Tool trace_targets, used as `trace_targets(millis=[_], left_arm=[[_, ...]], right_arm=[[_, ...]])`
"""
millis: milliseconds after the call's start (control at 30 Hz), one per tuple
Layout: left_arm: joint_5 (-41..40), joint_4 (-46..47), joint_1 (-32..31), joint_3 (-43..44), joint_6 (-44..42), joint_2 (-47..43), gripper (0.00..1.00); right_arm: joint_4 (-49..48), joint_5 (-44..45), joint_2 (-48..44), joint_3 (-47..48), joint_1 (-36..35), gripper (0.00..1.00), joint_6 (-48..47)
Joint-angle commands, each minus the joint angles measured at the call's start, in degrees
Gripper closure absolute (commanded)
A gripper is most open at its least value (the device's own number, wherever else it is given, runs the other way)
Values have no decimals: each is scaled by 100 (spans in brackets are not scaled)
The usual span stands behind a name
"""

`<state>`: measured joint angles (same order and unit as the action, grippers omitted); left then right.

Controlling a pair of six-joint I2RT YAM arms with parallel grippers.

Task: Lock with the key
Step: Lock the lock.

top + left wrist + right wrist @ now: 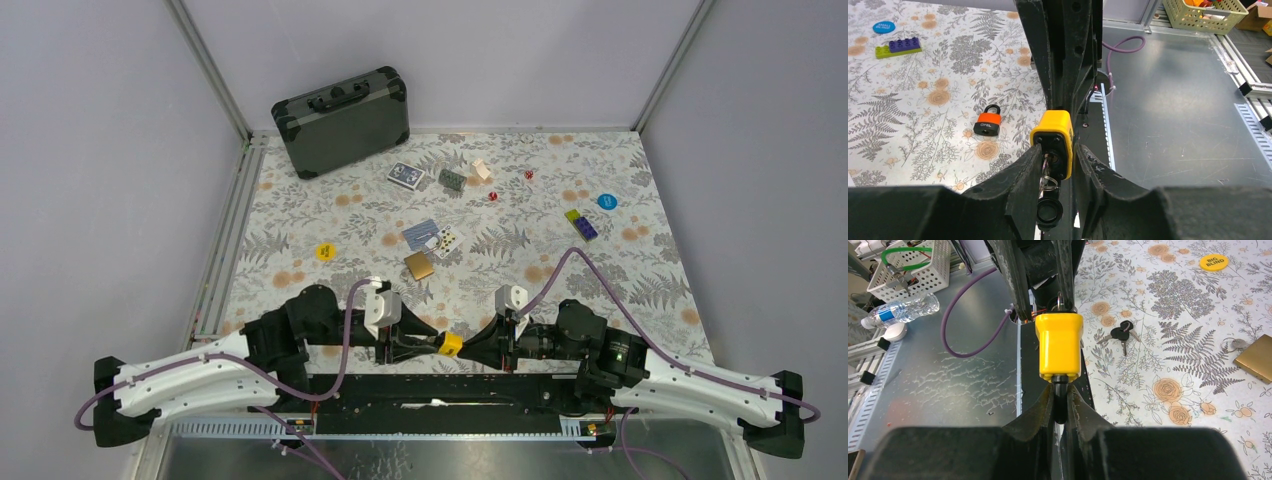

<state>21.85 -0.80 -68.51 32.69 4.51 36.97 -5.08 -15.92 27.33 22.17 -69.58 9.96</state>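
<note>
yellow padlock (451, 344) held over the desk's (330, 215) near edge, shackle pinched by the right fingers (1040, 412). left fingers (1023, 175) flank its key (1048, 210); can't tell if gripping. black keys (1122, 335) and orange padlock (987, 121) lie nearby.

Odds and ends on our floral counter (300, 215)
We see a dark case (342, 120) far left, a yellow chip (325, 252), a blue chip (607, 201), and purple-green bricks (581, 224) near the latter.

The table (660, 250) is seen from high above and behind the yellow padlock (451, 344) by the top camera. The padlock is viewed closely from opposite sides by both wrist cameras and is shared by all three views.
</note>
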Motion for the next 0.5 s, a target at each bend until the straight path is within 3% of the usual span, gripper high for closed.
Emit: trace_targets(millis=[0, 333, 467], left_arm=[[-19, 107, 4, 228, -62, -175, 67], [27, 97, 4, 225, -56, -78, 72], [45, 115, 4, 218, -56, -50, 80]], right_arm=[[-462, 64, -64, 93, 13, 100, 13], [-479, 81, -79, 78, 12, 100, 12], [-474, 89, -103, 73, 10, 100, 7]])
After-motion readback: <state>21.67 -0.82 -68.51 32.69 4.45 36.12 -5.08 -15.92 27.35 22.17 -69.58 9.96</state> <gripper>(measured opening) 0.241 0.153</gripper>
